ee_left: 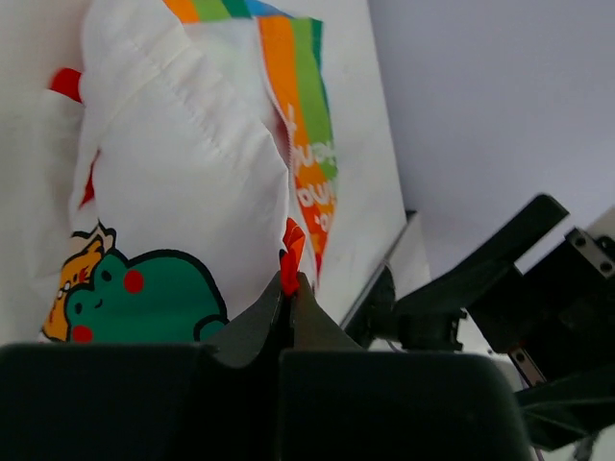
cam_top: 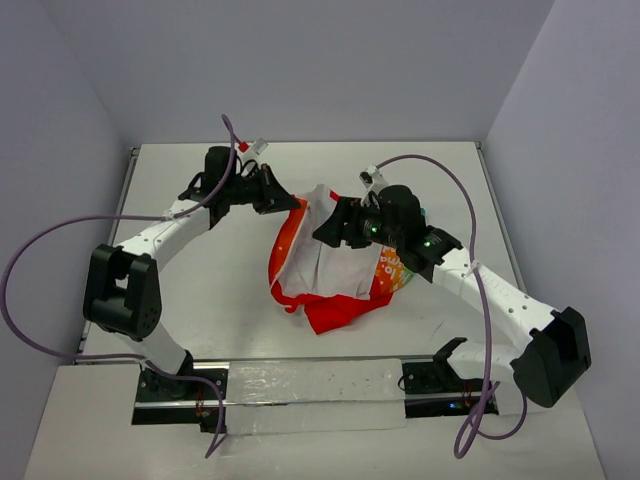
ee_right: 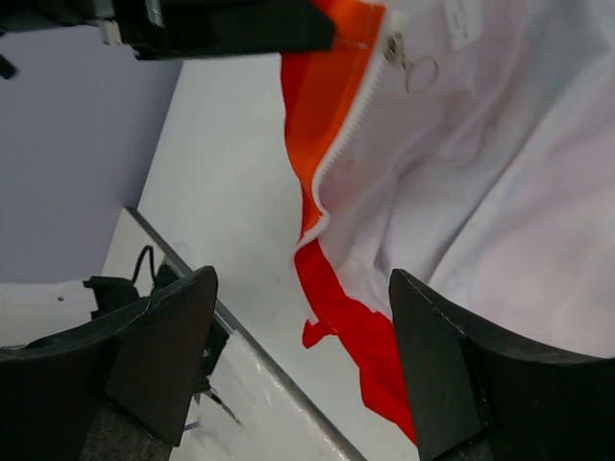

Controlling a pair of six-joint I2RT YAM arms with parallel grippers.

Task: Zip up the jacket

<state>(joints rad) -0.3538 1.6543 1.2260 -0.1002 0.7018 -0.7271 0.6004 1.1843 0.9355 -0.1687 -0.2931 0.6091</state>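
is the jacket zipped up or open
Open: the jacket is bunched up with its white inside showing, and the zipper teeth run along one loose edge, joined to nothing.

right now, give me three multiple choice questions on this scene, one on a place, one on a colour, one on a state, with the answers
1. Where does the jacket lie?
A. in the middle of the table
B. hanging off the far edge
C. draped over an arm's base

2. What colour are the zip teeth?
A. black
B. white
C. blue

3. How is the left gripper?
A. wide open over bare table
B. shut on a cable
C. shut on a red bit of the jacket

Answers:
1 A, the top view shows it lying mid-table.
2 B, the right wrist view shows a white toothed row along the orange-red edge.
3 C, the left wrist view shows its fingertips pinched together on red fabric.
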